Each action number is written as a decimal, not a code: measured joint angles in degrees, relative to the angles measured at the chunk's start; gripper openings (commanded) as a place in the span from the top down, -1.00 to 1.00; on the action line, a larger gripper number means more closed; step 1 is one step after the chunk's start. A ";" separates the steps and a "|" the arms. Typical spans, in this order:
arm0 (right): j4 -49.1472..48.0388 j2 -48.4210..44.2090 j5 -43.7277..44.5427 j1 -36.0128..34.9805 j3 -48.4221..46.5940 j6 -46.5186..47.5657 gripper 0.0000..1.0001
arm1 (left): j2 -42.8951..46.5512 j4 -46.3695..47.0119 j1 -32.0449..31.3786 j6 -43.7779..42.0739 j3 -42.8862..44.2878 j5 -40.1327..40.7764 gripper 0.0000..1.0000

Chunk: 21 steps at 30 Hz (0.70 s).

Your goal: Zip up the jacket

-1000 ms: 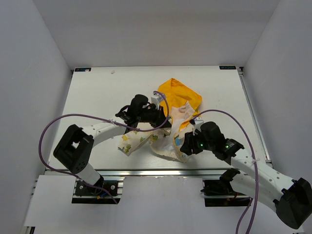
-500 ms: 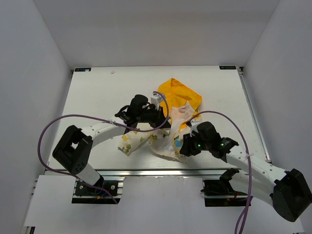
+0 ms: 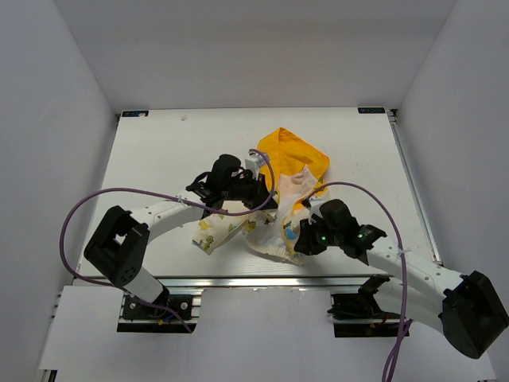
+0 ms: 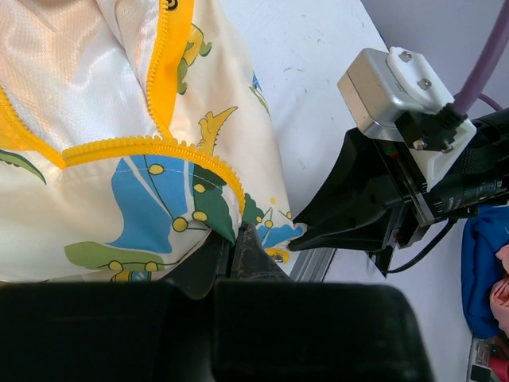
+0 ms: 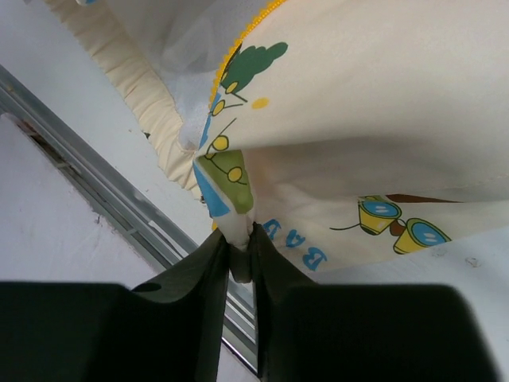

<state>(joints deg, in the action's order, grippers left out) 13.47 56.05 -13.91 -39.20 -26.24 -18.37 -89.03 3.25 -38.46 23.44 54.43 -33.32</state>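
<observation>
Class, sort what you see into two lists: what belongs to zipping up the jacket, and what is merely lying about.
Belongs to the job:
jacket
yellow zipper trim
left tool, pinching the fabric
right tool, pinching the fabric

Lying about:
purple cable
blue item beyond the table
metal rail

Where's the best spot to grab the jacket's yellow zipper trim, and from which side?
Likely the yellow zipper trim's end, where it bends down right by the left gripper. Come from that gripper's side, pinching across the tape: there it lies uncovered on top of the jacket as a raised ridge, so a pinch should catch it.
</observation>
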 measured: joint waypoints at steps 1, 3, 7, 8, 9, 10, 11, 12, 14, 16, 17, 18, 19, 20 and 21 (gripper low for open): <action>-0.22 0.31 -0.04 0.00 0.00 0.17 0.83 | 0.00 -0.09 0.00 -0.07 0.00 0.07 1.00; -0.85 0.92 -0.24 0.00 0.00 0.33 1.00 | 0.02 -0.20 0.00 -0.13 0.00 0.17 1.00; -5.14 1.99 -1.55 0.00 0.94 -0.35 1.00 | 0.70 -1.20 0.00 -0.20 0.02 0.55 1.00; -6.62 2.16 -2.14 0.00 1.11 -0.72 1.00 | 1.09 -1.60 0.00 -0.24 0.04 0.83 1.00; -9.09 2.29 -2.82 0.00 1.31 -1.16 1.00 | 1.62 -2.03 0.00 -0.28 0.02 1.25 1.00; -11.43 2.34 -3.19 0.00 1.36 -1.64 1.00 | 2.25 -2.32 0.00 -0.33 0.04 1.60 1.00; -13.81 2.32 -3.45 0.00 1.33 -2.10 1.00 | 2.89 -2.49 0.00 -0.33 0.04 1.99 1.00; -16.52 2.19 -3.56 0.00 1.33 -2.58 1.00 | 3.65 -2.75 0.00 -0.33 0.04 2.58 1.00; -22.14 1.68 -3.58 0.02 1.36 -3.82 1.00 | 5.20 -2.99 0.00 -0.28 0.07 3.63 1.00; -28.20 0.70 -3.10 0.02 1.42 -4.90 1.00 | 6.40 -3.43 0.00 -0.28 0.57 4.74 1.00; -31.54 0.09 -2.71 0.02 1.44 -5.22 1.00 | 6.82 -3.65 0.00 -0.31 1.05 5.35 1.00; -34.45 -0.48 -2.40 0.09 1.46 -5.38 1.00 | 7.08 -3.96 0.02 -0.31 1.73 5.84 1.00; -37.20 -1.05 -2.03 0.15 1.51 -5.46 1.00 | 7.19 -4.31 0.00 -0.33 2.40 6.43 1.00; -39.39 -1.46 -1.66 0.20 1.51 -5.49 1.00 | 7.26 -4.59 0.00 -0.42 2.95 7.10 1.00; -41.40 -1.90 -1.38 0.22 1.51 -5.46 1.00 | 7.28 -5.01 0.00 -0.50 3.56 8.04 1.00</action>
<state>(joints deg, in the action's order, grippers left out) -27.92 54.15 -15.29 -38.98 -24.73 -23.83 -81.76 -1.76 -38.46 22.94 58.00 -25.28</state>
